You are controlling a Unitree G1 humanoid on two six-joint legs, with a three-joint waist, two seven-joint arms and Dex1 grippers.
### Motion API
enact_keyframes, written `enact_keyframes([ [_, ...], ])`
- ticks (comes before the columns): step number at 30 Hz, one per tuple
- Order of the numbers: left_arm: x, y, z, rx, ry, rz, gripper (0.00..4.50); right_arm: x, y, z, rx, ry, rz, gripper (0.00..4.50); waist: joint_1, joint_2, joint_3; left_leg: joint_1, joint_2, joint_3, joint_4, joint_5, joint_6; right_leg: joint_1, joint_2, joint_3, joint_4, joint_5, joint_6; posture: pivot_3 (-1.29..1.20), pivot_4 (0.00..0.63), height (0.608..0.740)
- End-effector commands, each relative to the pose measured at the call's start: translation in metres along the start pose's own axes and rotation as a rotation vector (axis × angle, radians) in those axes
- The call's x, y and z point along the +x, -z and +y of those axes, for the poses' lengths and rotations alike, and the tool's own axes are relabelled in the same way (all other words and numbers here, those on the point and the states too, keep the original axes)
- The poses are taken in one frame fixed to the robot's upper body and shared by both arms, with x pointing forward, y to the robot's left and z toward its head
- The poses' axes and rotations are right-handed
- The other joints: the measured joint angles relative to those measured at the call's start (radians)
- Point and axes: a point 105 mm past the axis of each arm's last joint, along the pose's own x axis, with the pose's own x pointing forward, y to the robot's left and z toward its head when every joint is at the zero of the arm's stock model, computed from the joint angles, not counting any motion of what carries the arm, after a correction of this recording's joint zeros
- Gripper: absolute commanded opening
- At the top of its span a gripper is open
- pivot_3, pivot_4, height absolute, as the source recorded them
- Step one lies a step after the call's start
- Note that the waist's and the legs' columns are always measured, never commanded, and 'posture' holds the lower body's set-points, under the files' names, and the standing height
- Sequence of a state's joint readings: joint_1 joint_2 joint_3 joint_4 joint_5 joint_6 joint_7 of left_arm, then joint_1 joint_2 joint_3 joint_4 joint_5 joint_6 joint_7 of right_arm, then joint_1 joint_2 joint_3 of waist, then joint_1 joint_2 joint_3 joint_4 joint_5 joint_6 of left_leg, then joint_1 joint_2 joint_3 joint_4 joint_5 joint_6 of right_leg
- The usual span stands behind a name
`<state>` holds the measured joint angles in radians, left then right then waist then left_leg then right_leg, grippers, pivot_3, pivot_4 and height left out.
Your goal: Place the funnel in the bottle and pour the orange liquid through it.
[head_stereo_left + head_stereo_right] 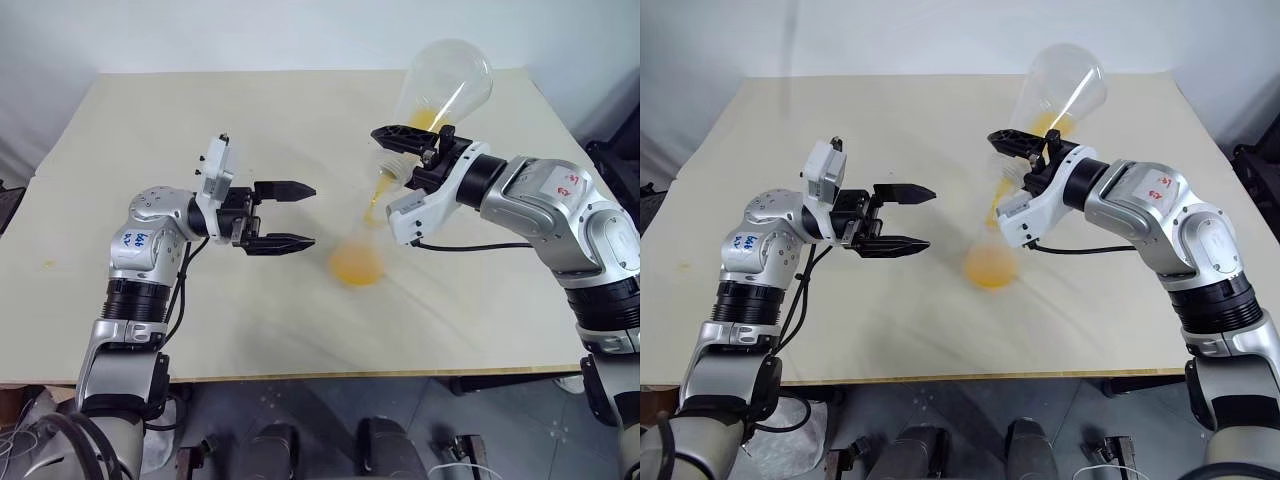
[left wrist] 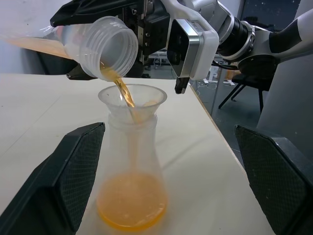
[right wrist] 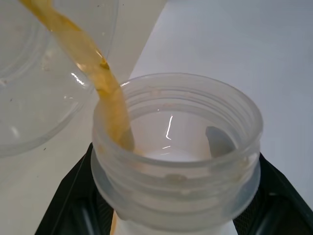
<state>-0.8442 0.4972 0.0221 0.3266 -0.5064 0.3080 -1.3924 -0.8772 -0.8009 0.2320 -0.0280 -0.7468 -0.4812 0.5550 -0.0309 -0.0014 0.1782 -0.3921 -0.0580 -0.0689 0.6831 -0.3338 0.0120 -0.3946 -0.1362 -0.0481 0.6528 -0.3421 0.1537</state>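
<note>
Two claws over the pale bench [image 1: 150, 120]. Left claw [image 1: 285, 215]: black fingers spread wide apart, gripping nothing, pointing level toward the bottle [image 2: 131, 181].

Bottle stands upright on the bench just beyond the left claw's fingertips, framed between the two fingers in the left wrist view but touching neither. Shallow pool of orange liquid [image 2: 131, 203] lies in its base. Funnel [image 2: 132, 100] sits in its neck, cone up.

Right claw [image 1: 408, 142]: clamped on the threaded neck of a second flask [image 1: 445, 85], tipped with its wide base up and its mouth directly above the funnel. Thin orange stream [image 2: 123, 88] runs from the mouth into the funnel cone. Some liquid lies along the tilted flask's lower wall, behind the right claw.
</note>
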Motion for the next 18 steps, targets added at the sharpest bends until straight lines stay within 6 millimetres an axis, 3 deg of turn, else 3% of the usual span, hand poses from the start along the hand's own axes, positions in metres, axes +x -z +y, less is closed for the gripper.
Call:
enact_keyframes([
  [1,-0.002,-0.008,-0.002,0.033,0.003,0.000,4.50,-0.002,0.002,-0.013,-0.021,0.049,0.002,2.48,0.000,0.000,0.000,0.000,0.000,0.000,0.000,0.000,0.000,0.000,0.000,0.000,0.000,0.000,0.000,0.00,0.150,0.740],
  [18,-0.013,0.005,0.000,0.030,-0.047,0.082,4.50,-0.002,0.002,-0.011,-0.020,0.043,-0.004,2.48,0.000,0.000,0.000,0.000,0.000,0.000,0.000,0.000,0.000,0.000,0.000,0.000,0.000,0.000,0.000,0.00,0.150,0.740],
])
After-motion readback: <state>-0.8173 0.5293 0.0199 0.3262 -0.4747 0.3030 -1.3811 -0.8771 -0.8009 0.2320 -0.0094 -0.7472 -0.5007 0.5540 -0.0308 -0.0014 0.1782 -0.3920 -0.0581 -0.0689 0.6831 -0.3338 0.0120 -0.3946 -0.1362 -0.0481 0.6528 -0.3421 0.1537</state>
